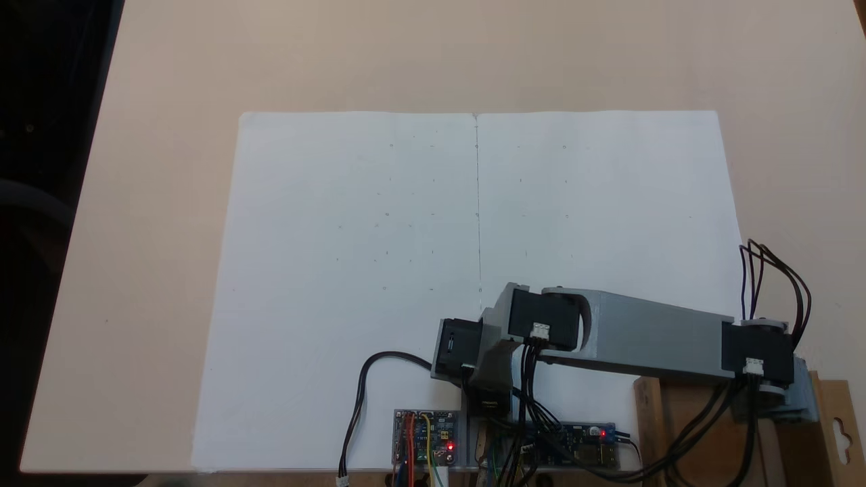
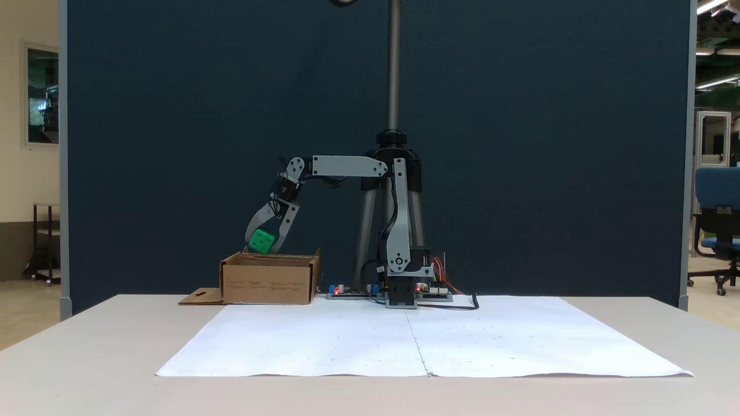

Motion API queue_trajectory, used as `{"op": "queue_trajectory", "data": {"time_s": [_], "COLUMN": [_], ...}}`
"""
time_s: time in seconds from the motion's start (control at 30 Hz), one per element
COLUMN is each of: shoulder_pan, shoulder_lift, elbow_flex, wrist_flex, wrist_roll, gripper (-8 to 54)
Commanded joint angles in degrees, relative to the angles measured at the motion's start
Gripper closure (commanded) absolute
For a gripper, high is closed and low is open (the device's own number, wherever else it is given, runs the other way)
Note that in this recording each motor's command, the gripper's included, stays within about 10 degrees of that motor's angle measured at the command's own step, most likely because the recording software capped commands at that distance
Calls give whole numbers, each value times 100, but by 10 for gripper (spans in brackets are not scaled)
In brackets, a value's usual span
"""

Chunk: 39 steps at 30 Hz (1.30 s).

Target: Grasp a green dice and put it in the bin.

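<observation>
Green dice (image 2: 262,241): small bright green cube, held between the two grey jaws of the gripper (image 2: 261,245), tilted, raised in the air just above the open top of the bin and clear of its rim; the jaws are closed against its sides. Bin (image 2: 269,281): shallow brown cardboard box with low walls, standing on the surface (image 2: 87,346) at the left of the arm's base in the side-on fixed view; a flat flap (image 2: 201,296) with a cutout lies out from its left side on the surface. In the top-down fixed view the bin's brown card (image 1: 683,419) shows at the lower right corner, partly covered by the arm, with the hang-hole flap (image 1: 839,433) at the far right edge. Arm (image 2: 347,166): grey links with black motors, upper link upright from the base, forearm level and reaching left, wrist bent down over the bin. White paper sheet (image 1: 352,270): large, creased down the middle, spread flat on the surface in front of the base. Circuit boards (image 1: 426,436): beside the base, red lights lit, with black cables attached. Dark blue partition (image 2: 520,144): standing behind the surface.
</observation>
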Motion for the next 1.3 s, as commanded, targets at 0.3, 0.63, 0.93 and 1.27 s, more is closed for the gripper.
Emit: {"op": "queue_trajectory", "data": {"time_s": [0.3,0.63,0.93,1.27], "shoulder_pan": [-185,-563,-2162,-5247], "shoulder_lift": [-70,-88,1143,2083], "elbow_flex": [114,97,70,70], "wrist_flex": [-132,-466,-1169,-1468], "wrist_roll": [-422,-404,914,1327], "gripper": [37,38,38,12]}}
